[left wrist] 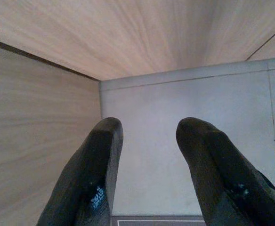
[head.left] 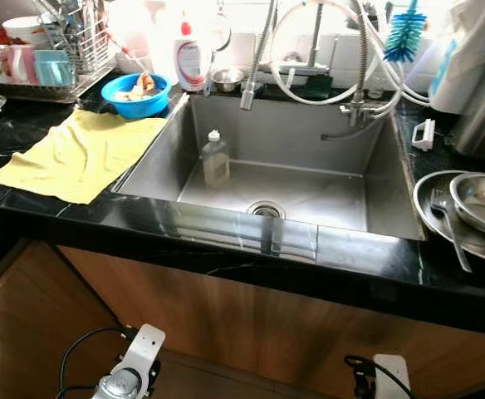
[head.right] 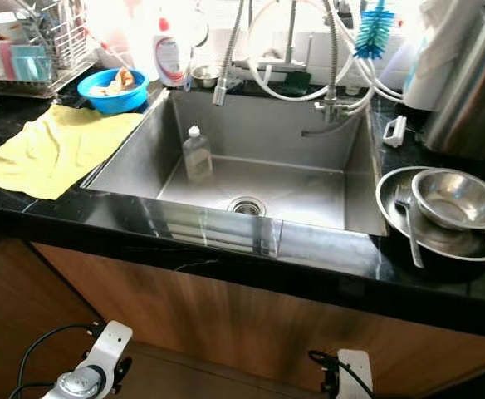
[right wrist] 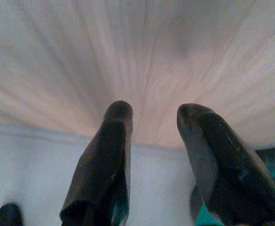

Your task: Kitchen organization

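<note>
A steel sink [head.left: 375,179] is set in a black counter, with a clear soap bottle [head.left: 215,158] standing inside it near the left wall. A yellow cloth [head.left: 80,154] lies on the counter to the left, beside a blue bowl [head.left: 136,94] of scraps. On the right, a steel bowl [head.left: 482,202] and a fork [head.left: 450,224] rest on a steel plate [head.left: 429,212]. Both arms hang low before the wooden cabinet front. My left gripper [left wrist: 147,141] is open over pale floor. My right gripper [right wrist: 151,127] is open too, facing the wood.
A dish rack [head.left: 68,50] with cups stands at the back left. A white dish soap bottle [head.left: 191,58], a small steel cup [head.left: 226,79], coiled faucet hoses [head.left: 325,58] and a blue bottle brush [head.left: 404,33] line the back. A tall steel pot [head.right: 475,83] stands far right.
</note>
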`<state>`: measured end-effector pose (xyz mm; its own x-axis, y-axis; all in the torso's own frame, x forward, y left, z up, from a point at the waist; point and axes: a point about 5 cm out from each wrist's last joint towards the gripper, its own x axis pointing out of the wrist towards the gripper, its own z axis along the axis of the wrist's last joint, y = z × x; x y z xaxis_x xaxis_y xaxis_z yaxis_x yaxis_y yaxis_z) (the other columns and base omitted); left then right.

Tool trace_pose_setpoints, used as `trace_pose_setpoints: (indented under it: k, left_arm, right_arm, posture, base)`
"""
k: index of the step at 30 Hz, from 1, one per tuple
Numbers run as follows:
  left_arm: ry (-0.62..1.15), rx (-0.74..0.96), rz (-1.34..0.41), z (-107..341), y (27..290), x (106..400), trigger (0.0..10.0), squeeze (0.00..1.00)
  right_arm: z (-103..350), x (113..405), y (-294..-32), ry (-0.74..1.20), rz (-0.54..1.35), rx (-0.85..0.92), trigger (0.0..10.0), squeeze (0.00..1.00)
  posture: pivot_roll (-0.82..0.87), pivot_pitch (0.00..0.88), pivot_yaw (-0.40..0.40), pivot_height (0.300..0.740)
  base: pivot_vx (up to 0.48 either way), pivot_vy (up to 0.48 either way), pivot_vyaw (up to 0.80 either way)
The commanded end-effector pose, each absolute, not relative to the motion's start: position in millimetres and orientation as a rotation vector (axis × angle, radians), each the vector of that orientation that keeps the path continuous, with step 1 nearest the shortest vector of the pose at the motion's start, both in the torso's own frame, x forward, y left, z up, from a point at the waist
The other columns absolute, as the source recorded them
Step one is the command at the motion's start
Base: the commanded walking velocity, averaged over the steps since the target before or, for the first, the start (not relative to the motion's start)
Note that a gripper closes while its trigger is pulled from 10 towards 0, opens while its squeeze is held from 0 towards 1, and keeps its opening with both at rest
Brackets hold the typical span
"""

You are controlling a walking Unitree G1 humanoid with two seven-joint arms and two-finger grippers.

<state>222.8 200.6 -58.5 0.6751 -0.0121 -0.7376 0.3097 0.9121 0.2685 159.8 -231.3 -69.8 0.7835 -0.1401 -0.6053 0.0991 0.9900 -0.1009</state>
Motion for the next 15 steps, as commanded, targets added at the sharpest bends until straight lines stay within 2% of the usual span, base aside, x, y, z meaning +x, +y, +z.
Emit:
trace_pose_setpoints:
  k: [1,5,12,15]
  left_arm:
    - [0.839,0.398,-0.184,-60.7,204.0,219.0,10.0,0.0]
    - [0.838,0.395,-0.194,-61.0,200.1,219.7,10.0,0.0]
    - [0.836,0.395,-0.205,-60.7,197.4,221.0,10.0,0.0]
    - [0.837,0.396,-0.207,-60.5,197.3,221.4,10.0,0.0]
  right_arm:
    - [-67.3,158.8,-229.3,0.622,-0.111,-0.074,10.0,0.0]
    - [-49.7,154.3,-223.2,0.481,-0.094,-0.142,10.0,0.0]
    - [-34.0,143.0,-214.2,0.409,-0.098,-0.194,10.0,0.0]
    - [-15.1,127.9,-211.7,0.343,-0.133,-0.233,10.0,0.0]
  posture:
    - [-0.15,0.0,0.042,0.74]
    - [-0.16,0.0,0.045,0.74]
    - [-0.17,0.0,0.045,0.74]
    - [-0.18,0.0,0.05,0.74]
  base:
    - [0.0,0.0,0.0]
    - [0.0,0.0,0.0]
    - [0.0,0.0,0.0]
    - [0.0,0.0,0.0]
